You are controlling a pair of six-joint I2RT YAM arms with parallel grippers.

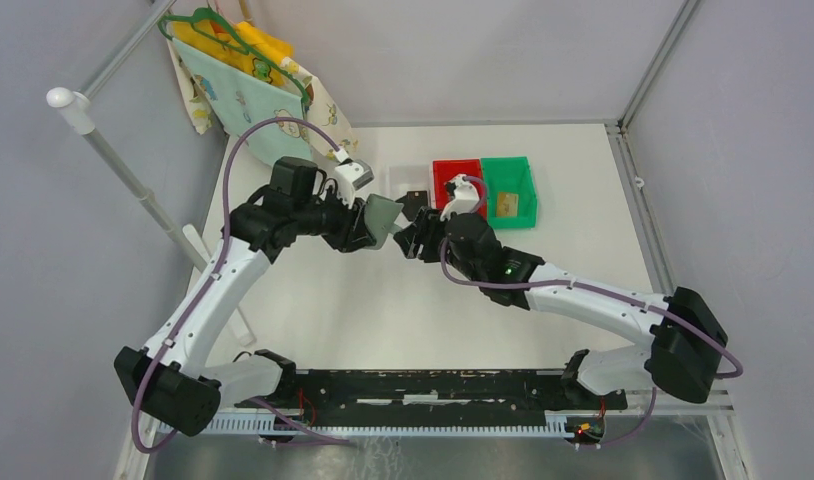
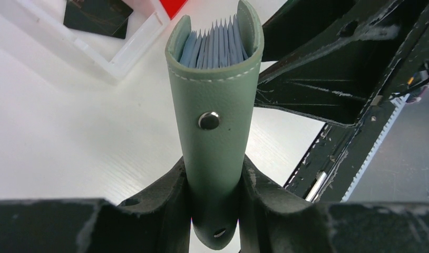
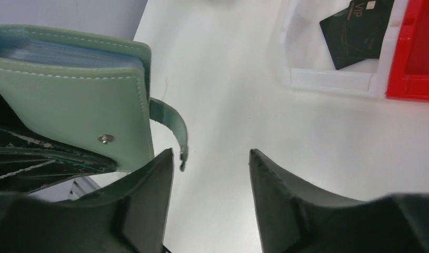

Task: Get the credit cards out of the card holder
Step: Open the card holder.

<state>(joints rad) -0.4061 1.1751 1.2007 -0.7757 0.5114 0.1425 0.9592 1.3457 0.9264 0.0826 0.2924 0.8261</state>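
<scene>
The card holder [image 1: 385, 218] is a grey-green wallet with a snap stud. My left gripper [image 1: 366, 226] is shut on its spine and holds it above the table. In the left wrist view the card holder [image 2: 217, 105] stands between the jaws, with its blue-grey inner pockets [image 2: 215, 45] fanned at the far end. I cannot tell single credit cards in them. My right gripper [image 1: 415, 240] is open and empty right beside the holder. In the right wrist view its left fingertip [image 3: 162, 168] is next to the loose closing strap [image 3: 176, 129] of the card holder [image 3: 70, 100].
A white tray [image 3: 328, 81] holds two black cards [image 3: 360, 29]. Next to it stand a red bin [image 1: 455, 185] and a green bin [image 1: 510, 180] with a tan card [image 1: 510, 205] inside. Clothes on a hanger [image 1: 245, 75] hang at the back left.
</scene>
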